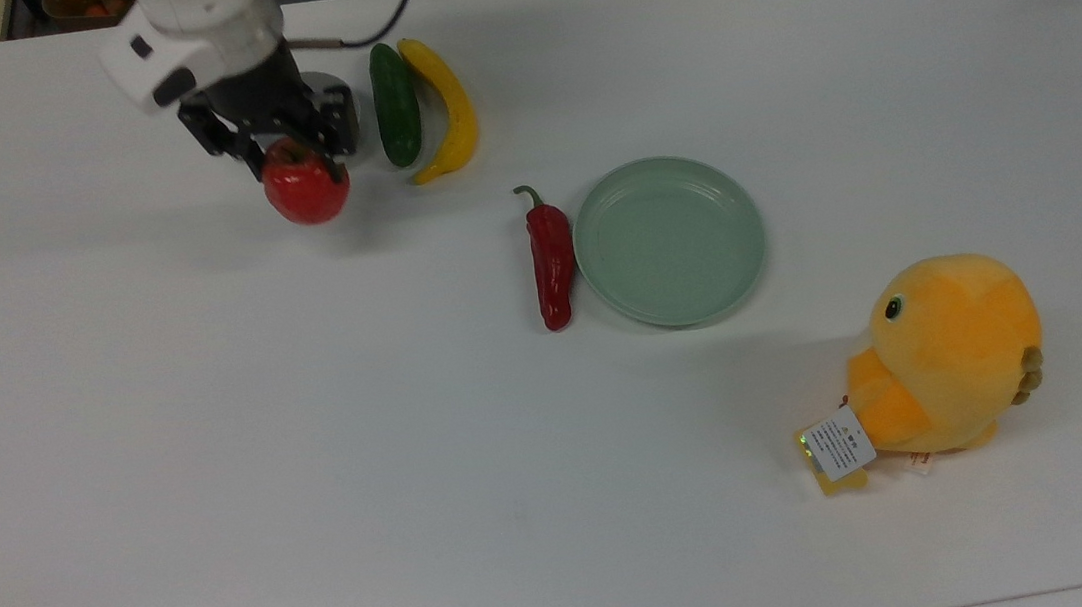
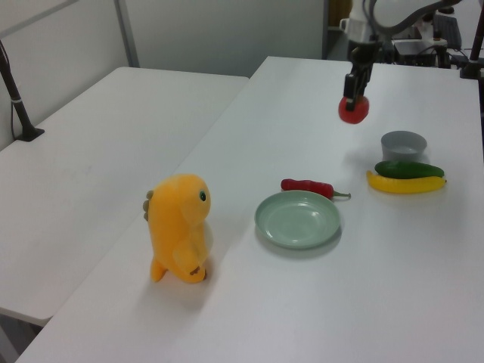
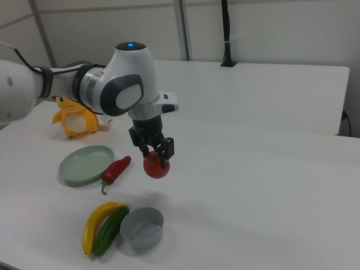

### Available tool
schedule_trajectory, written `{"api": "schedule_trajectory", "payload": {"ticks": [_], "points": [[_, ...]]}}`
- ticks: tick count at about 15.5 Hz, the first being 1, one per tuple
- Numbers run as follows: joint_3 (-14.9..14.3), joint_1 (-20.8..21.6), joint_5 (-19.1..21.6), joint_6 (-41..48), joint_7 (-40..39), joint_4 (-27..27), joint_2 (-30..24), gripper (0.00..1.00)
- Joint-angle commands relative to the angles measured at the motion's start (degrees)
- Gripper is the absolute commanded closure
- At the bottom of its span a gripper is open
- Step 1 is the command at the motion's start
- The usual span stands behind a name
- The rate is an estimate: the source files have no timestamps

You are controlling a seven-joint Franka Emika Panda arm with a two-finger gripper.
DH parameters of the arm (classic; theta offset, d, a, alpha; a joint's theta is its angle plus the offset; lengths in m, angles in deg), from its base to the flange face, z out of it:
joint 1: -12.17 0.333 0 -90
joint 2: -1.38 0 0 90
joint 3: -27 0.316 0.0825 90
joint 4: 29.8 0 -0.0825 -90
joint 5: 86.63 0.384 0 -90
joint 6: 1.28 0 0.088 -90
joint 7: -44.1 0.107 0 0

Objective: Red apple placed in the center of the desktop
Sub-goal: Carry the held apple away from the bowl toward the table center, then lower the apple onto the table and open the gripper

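The gripper holds the red apple in its jaws, clear above the worktop. In the top view, the arm hides most of the grey bowl. Open white surface spreads toward the top view's lower left.

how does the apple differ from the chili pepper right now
The apple is round; the chili pepper is long and thin. The apple hangs above the table, clamped in the gripper; the chili pepper lies flat beside the green plate. The chili pepper has a green stem. Both are red.
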Motion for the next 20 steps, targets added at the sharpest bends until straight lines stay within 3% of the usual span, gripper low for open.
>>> {"api": "schedule_trajectory", "payload": {"ticks": [1, 5, 11, 14, 15, 16, 17, 20], "points": [[0.08, 2.68, 0.15, -3.55, 6.07, 4.15, 5.66, 0.74], [0.87, 3.73, -0.38, -9.62, 11.26, 4.15, 8.65, 0.74], [2.62, 3.65, -2.66, -10.07, 12.76, 4.24, 11.2, 0.73], [3.6, 3.38, -4.33, -10.25, 13.82, 4.24, 11.99, 0.67], [3.68, 3.38, -4.42, -10.25, 13.99, 4.24, 12.08, 0.55], [3.6, 3.38, -4.6, -10.25, 14.0, 4.24, 12.08, 0.2], [3.68, 3.38, -4.6, -10.25, 14.0, 4.24, 11.99, 0.0], [3.68, 3.21, -4.51, -11.12, 14.0, 4.32, 11.99, 0.0]]}}
